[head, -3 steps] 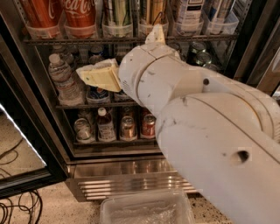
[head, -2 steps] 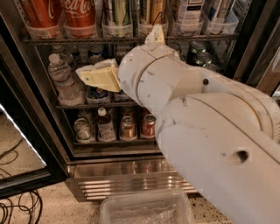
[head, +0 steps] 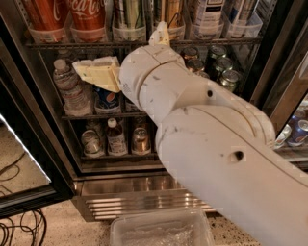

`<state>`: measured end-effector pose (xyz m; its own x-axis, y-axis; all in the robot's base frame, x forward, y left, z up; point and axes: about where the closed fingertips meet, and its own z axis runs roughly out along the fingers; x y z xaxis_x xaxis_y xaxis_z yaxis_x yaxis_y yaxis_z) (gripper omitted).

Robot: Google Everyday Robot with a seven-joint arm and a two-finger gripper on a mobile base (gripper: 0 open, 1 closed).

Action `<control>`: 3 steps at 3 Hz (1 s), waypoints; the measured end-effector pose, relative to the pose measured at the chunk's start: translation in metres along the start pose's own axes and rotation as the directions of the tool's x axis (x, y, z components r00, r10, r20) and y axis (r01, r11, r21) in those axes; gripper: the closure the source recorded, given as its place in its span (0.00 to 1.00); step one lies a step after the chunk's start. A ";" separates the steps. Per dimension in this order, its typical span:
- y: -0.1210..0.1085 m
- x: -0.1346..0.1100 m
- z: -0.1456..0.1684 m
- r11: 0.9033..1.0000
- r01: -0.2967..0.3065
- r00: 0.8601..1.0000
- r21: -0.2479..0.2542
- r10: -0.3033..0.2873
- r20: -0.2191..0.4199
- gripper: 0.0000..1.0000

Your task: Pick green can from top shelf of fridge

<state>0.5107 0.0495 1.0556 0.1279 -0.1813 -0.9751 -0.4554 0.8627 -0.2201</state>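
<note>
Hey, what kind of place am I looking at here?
Probably a shop or office pantry: a glass-door drinks fridge with cola cans and water bottles. The gripper is just below the top shelf.

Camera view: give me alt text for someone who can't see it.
A white robot arm reaches into the open fridge, its gripper beside a water bottle just below the top shelf. The green can stands on that shelf, untouched, between red Coca-Cola cans and a gold can.
</note>
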 end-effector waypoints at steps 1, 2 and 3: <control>-0.002 -0.004 0.015 1.000 -0.010 0.998 0.011 0.009 0.057 0.09; -0.009 -0.002 0.025 0.999 -0.007 0.997 0.050 0.003 0.075 0.14; -0.012 0.004 0.040 0.995 -0.018 0.998 0.097 0.011 0.066 0.13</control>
<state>0.5523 0.0573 1.0558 0.1806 -0.1398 -0.9736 -0.3701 0.9075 -0.1989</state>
